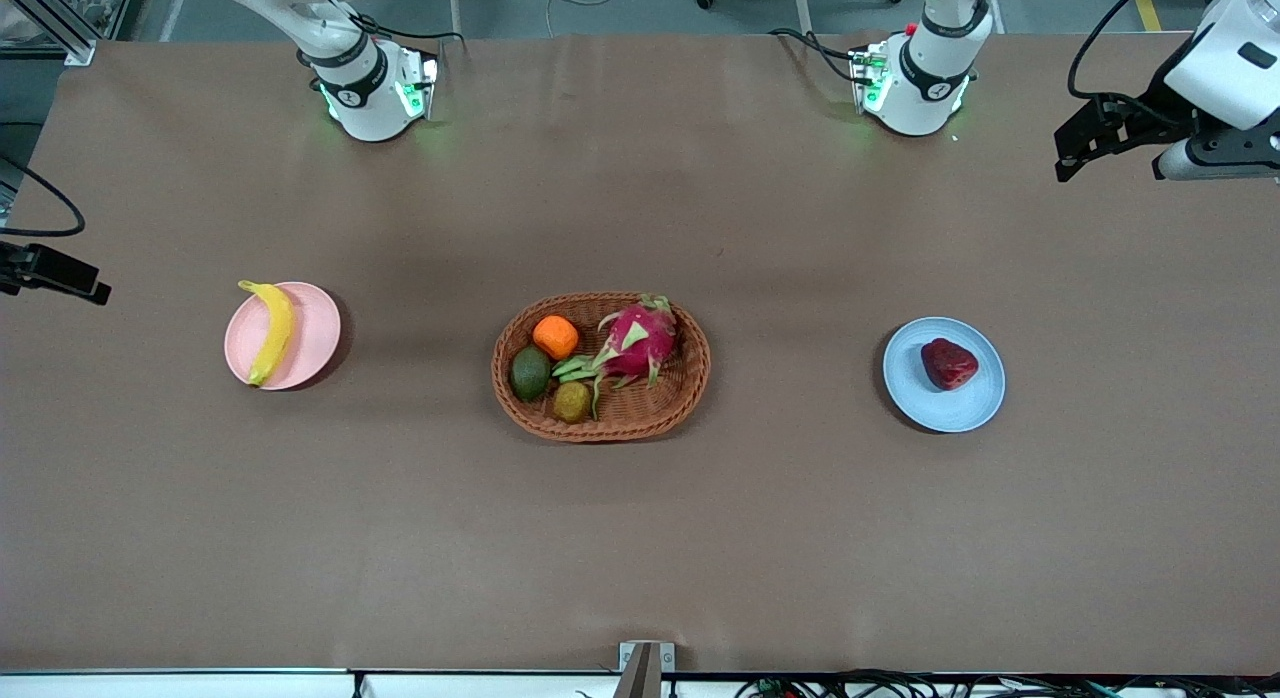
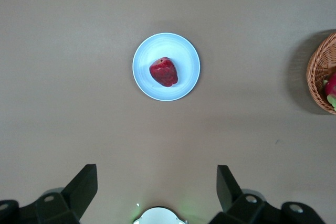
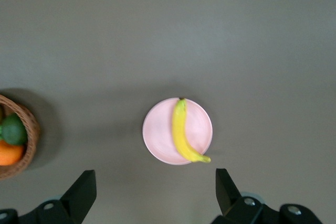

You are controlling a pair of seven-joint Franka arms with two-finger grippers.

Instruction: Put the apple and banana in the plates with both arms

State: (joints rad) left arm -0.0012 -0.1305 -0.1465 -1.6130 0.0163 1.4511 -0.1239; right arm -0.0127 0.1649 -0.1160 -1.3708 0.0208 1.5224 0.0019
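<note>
A bright yellow banana (image 1: 270,332) with a greenish end lies on a pale pink plate (image 1: 315,330). A dark red apple (image 1: 947,363) sits on a light blue plate (image 1: 960,406). The woven brown basket (image 1: 680,388) holds a magenta dragon fruit (image 1: 640,340) with green scales, an orange (image 1: 555,337), and a dark green avocado (image 1: 530,372). The table (image 1: 640,538) is plain brown.

Table cover (image 1: 640,538): brown, matt, cloth-like, faint creases near top of frame. Basket (image 1: 690,378) at centre: woven wicker, rough. Pink plate (image 1: 315,323) and blue plate (image 1: 960,408): smooth, plain, low sheen (plastic or glazed, cannot tell). Banana (image 1: 272,330): smooth yellow skin. Apple (image 1: 948,363): dark red, slightly glossy. Dragon fruit (image 1: 640,340): magenta, scaly. Arm (image 1: 360,78) casing at top: glossy white plastic, black bands. Left gripper (image 2: 157,195), right gripper (image 3: 155,195): matt black fingers, spread apart.
</note>
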